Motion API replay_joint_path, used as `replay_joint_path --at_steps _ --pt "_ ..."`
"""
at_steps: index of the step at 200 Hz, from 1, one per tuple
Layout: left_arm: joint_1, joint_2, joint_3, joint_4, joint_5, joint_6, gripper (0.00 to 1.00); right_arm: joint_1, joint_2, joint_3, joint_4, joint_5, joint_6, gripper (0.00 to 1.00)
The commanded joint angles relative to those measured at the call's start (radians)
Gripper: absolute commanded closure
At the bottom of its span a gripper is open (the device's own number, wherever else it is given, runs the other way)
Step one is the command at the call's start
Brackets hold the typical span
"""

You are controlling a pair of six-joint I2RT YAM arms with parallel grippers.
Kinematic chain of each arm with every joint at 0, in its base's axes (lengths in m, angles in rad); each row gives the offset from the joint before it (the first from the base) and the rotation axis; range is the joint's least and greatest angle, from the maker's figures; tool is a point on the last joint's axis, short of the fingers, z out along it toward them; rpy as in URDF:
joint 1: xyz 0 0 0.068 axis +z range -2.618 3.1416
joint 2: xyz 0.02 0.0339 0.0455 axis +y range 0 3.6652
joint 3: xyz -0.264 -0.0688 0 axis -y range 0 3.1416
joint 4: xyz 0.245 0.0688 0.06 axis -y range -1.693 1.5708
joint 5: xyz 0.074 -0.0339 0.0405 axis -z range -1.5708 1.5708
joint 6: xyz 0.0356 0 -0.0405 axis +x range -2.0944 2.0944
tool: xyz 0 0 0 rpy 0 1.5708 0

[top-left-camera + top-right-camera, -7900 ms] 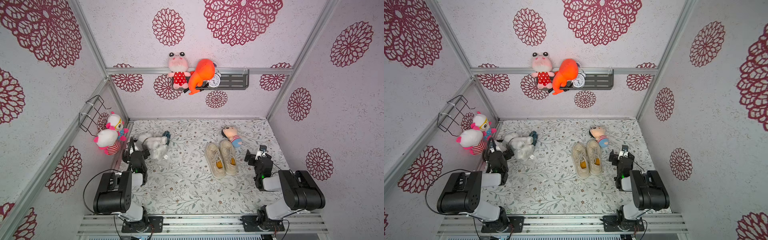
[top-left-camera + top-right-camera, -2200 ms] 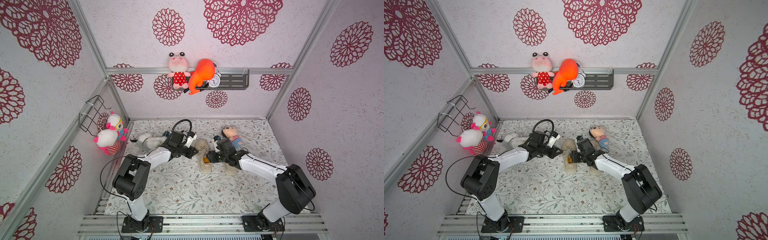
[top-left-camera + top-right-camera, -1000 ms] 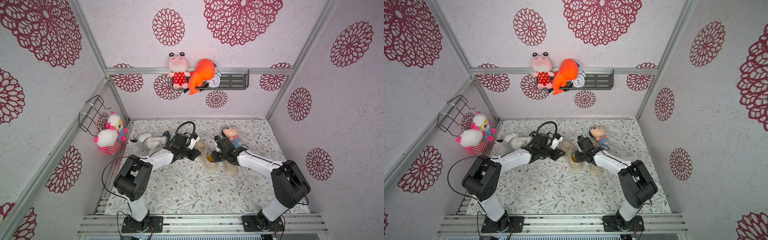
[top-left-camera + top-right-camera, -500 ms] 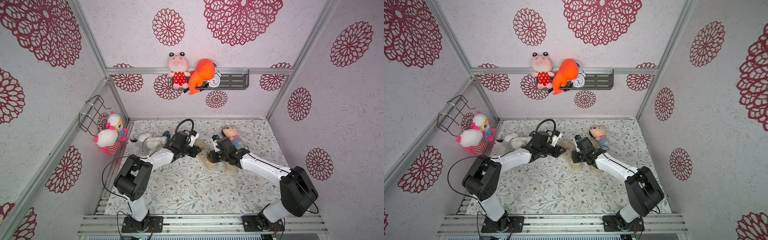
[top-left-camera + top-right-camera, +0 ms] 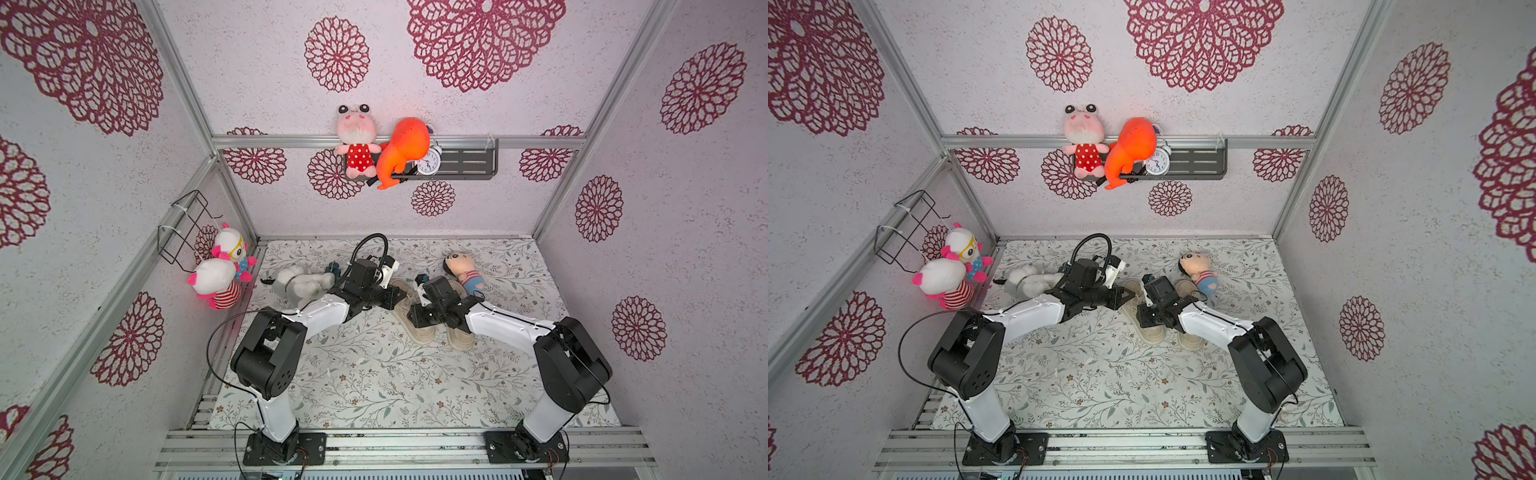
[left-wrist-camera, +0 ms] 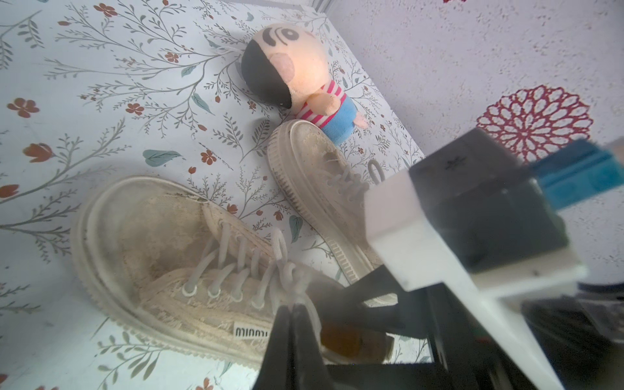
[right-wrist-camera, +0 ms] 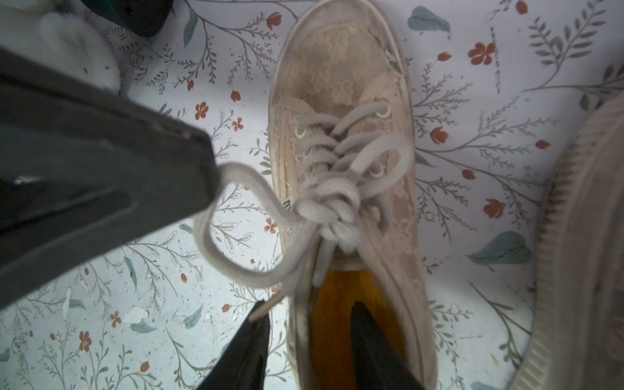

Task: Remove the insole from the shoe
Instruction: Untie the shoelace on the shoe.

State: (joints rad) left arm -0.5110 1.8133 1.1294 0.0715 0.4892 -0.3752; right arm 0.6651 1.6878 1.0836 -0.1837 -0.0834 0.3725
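1. White-and-pink plush toy in a red striped shirt point(image 5: 214, 284): at the left wall, near a black wire basket point(image 5: 183, 224).
2. Grey-and-white furry plush animal point(image 5: 297, 286): lying on the floral-printed table cover point(image 5: 374, 382), just beside the left arm's wrist.
3. Left gripper point(image 6: 293, 309): I see its black fingers pressed together, pinching a loop of the grey-white shoelace point(image 7: 324, 202). The loop is drawn sideways off the knot.
4. Beige lace-fabric sneaker with thick pale rubber sole point(image 7: 341, 77): standing on its sole mid-table, between the two grippers, laces knotted.
5. Orange-yellow insole point(image 7: 337, 297): inside that sneaker, showing through the heel opening behind the tongue.
6. Right gripper point(image 7: 309, 310): fingers apart, straddling the sneaker's side wall. One finger point(image 7: 371, 341) is inside, over the insole, and its mate is outside, above the table cover. I cannot tell whether the inner tip touches the insole.
7. Second matching beige sneaker point(image 6: 314, 148): just beside the first on its right, partly under the right arm in both top views.
8. Small plush boy doll with black hair, red-striped shirt and blue shorts point(image 6: 287, 74): lying right against the second sneaker's toe.
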Motion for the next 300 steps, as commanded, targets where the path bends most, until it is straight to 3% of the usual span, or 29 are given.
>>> replay_joint_path --at_steps 1,21,53,121,157,174,190,221,257,300 --pt "-0.002 0.012 0.016 0.034 0.008 -0.017 1.0 0.007 0.001 0.037 0.016 0.009 -0.018 0.56" --pt "-0.003 0.013 0.018 0.034 0.005 -0.016 1.0 0.007 0.001 0.041 0.015 0.044 -0.021 0.58" --pt "-0.001 0.013 0.017 0.03 -0.001 -0.016 1.0 0.005 -0.004 0.05 -0.009 0.103 -0.03 0.69" --pt "-0.002 0.018 0.039 0.014 -0.012 -0.01 1.0 0.007 -0.024 0.055 -0.002 0.094 -0.052 0.86" --pt "-0.002 0.016 0.047 0.004 -0.038 -0.012 1.0 0.004 -0.051 0.04 -0.011 0.09 -0.041 0.79" --pt "-0.003 0.019 0.054 0.002 -0.045 -0.023 1.0 -0.001 -0.079 0.03 -0.016 0.073 -0.024 0.56" --pt "-0.003 0.027 0.066 -0.001 -0.046 -0.041 1.0 -0.007 -0.112 0.021 -0.022 0.04 0.0 0.48" --pt "0.002 0.056 0.111 -0.013 -0.018 -0.131 1.0 -0.025 -0.174 0.007 -0.043 0.048 0.071 0.47" --pt "0.002 0.108 0.194 -0.155 0.022 -0.261 1.0 -0.027 -0.179 0.059 -0.109 0.08 0.152 0.5" --pt "0.006 0.051 0.174 -0.235 -0.036 -0.261 0.98 -0.024 -0.127 0.139 -0.249 0.077 0.157 0.49"
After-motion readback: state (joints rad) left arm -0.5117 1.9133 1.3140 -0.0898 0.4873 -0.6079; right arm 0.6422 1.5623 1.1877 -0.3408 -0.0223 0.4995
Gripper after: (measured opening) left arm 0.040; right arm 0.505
